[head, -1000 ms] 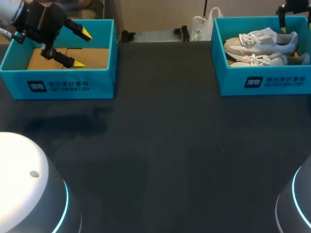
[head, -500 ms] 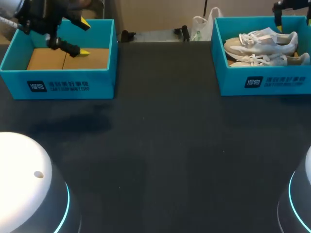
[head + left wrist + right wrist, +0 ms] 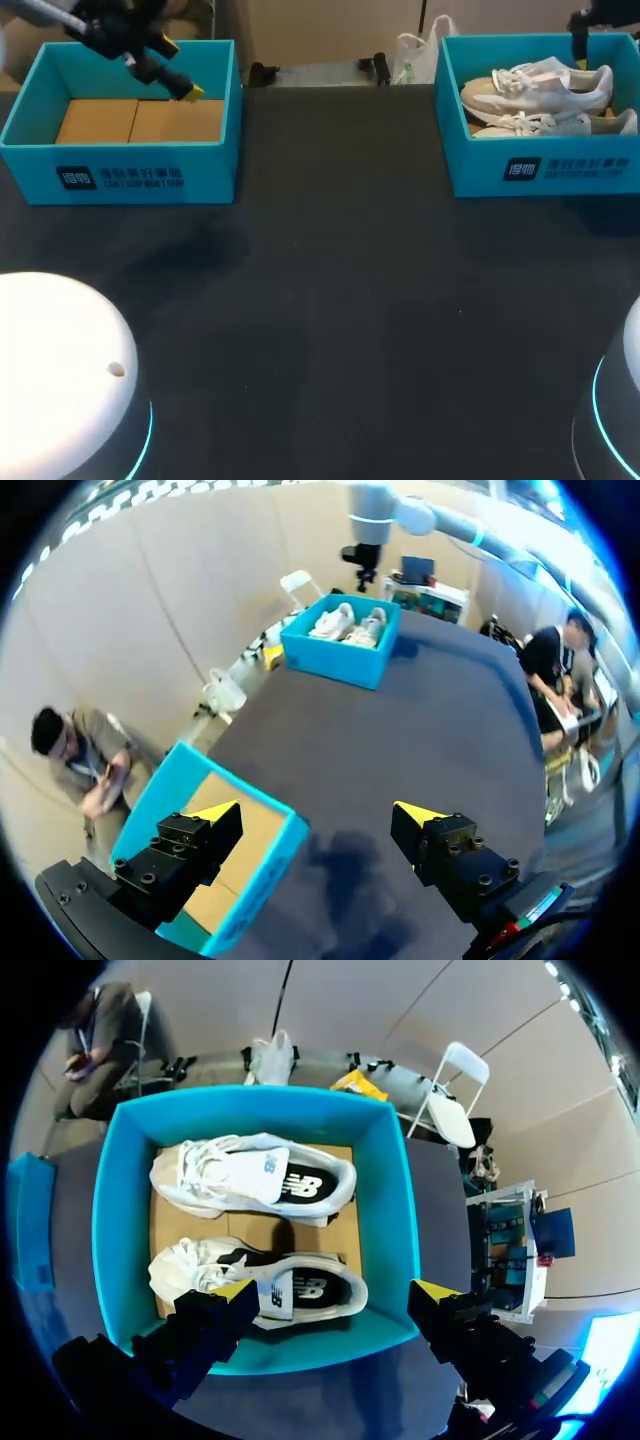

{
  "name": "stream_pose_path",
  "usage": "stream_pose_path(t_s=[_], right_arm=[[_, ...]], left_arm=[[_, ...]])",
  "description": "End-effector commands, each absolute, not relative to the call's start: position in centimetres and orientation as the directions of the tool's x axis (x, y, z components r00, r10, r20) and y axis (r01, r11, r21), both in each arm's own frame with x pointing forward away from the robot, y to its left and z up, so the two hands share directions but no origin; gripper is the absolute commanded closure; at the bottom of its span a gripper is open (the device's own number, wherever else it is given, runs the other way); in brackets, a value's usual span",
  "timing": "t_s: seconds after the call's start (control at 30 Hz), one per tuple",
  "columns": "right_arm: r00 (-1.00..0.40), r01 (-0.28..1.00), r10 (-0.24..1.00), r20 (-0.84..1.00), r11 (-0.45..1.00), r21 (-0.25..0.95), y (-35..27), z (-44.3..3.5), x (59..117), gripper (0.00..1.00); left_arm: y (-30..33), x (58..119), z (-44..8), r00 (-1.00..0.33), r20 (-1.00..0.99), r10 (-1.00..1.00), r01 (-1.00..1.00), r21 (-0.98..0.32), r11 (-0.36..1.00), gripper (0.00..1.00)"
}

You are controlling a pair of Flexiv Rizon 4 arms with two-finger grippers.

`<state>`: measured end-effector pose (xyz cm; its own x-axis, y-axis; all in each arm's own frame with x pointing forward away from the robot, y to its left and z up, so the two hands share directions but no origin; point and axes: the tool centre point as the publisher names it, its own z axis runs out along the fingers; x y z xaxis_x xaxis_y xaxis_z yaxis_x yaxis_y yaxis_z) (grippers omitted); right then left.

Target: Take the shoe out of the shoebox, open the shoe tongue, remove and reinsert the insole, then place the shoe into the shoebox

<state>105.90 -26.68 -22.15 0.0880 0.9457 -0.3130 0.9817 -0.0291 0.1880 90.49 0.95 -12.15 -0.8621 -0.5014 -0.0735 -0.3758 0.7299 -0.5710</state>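
Two white sneakers lie side by side in the blue shoebox [image 3: 545, 170] at the far right: one shoe [image 3: 540, 88] at the back, the other [image 3: 545, 124] in front. My right gripper [image 3: 335, 1290] hangs open above that box [image 3: 105, 1210], over the nearer shoe [image 3: 255, 1280], touching nothing; the other shoe [image 3: 255, 1175] lies ahead of it. In the head view the right gripper [image 3: 580, 35] shows only partly at the box's far corner. My left gripper [image 3: 182, 70] is open and empty above the empty blue box [image 3: 120, 175] at the far left.
The left box [image 3: 255, 865] has a bare cardboard floor and sits under my left gripper [image 3: 318, 812]. Dark tabletop [image 3: 330, 300] spreads between the two boxes. The left wrist view shows the shoe-filled box [image 3: 340, 660] far ahead across the table.
My left gripper has risen slightly above the left box and swung toward its far right corner. The right gripper has stayed above the shoes.
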Motion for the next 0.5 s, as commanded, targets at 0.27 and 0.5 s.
stream_pose_path(t_s=[0.27, 0.5], right_arm=[[0.032, 0.986, 0.948, -0.317, 0.022, 0.168, -26.6, -21.8, 105.2, 0.00], [-0.018, 0.997, 0.974, -0.226, 0.035, 0.071, -25.4, -21.1, 101.8, 0.00]], left_arm=[[1.7, 90.3, -13.1, -0.422, 0.081, -0.903, -0.887, -0.245, 0.392, 0.00], [2.9, 90.9, -15.0, -0.246, 0.110, -0.963, -0.957, -0.184, 0.224, 0.00]])
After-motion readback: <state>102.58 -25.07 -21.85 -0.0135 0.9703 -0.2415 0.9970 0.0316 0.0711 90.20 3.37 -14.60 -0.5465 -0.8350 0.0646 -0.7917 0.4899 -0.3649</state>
